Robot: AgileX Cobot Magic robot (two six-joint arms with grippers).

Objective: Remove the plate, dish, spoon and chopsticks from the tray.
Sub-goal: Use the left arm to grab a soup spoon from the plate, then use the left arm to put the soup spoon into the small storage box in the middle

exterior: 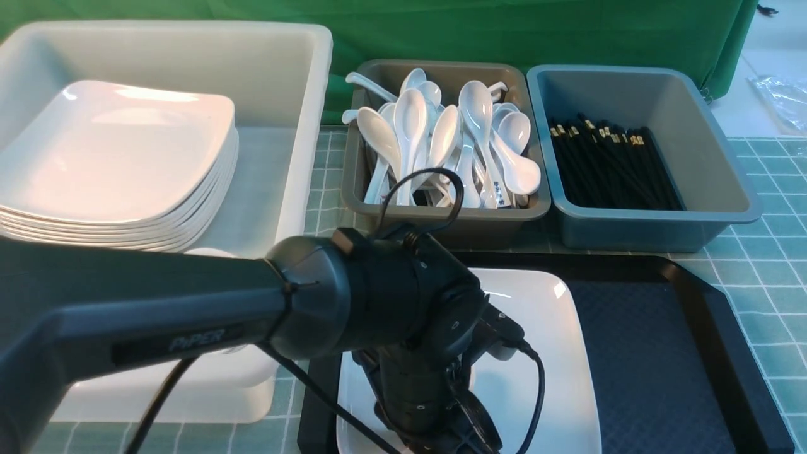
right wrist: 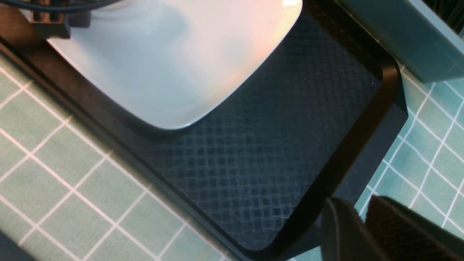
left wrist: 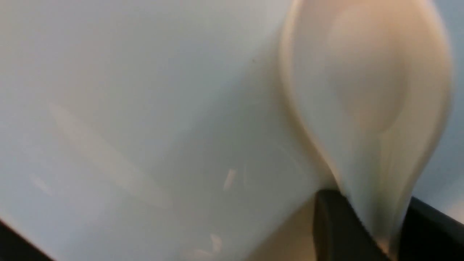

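The left fingers (left wrist: 337,228) are clenched on the spoon (left wrist: 366,90), one dark pad on each side of its narrow handle and the oval bowl jutting out ahead of them. The wrist picture is blurred, so I cannot tell how deep the hold goes or whether the spoon is touching anything. Directly under the fingers lies the plate (exterior: 555,353), a wide, shallow, glossy white rounded square. It rests on the diamond-textured floor of the black tray (exterior: 662,353), which spreads away to the fingers' right as far as its raised rim.

The step in hand looks like carrying the spoon off the tray. Glazed ceramic is slick and the handle is short, so the squeeze should be firm. It seems best to rise straight up before swinging, so that the bowl does not scrape the plate. Well beyond the fingers stands the grey-brown tub (exterior: 517,230) heaped with similar spoons. Lowering the spoon in gently would be wiser than dropping it, since ceramic on ceramic chips.

The blue-grey tub (exterior: 630,230) next to it holds black chopsticks. No chopsticks or small dish show on the visible part of the tray.

The right fingers (right wrist: 340,235) are slightly open, on nothing, above the green checked surface (exterior: 775,252), with the tray's cut-off corner just ahead of them.
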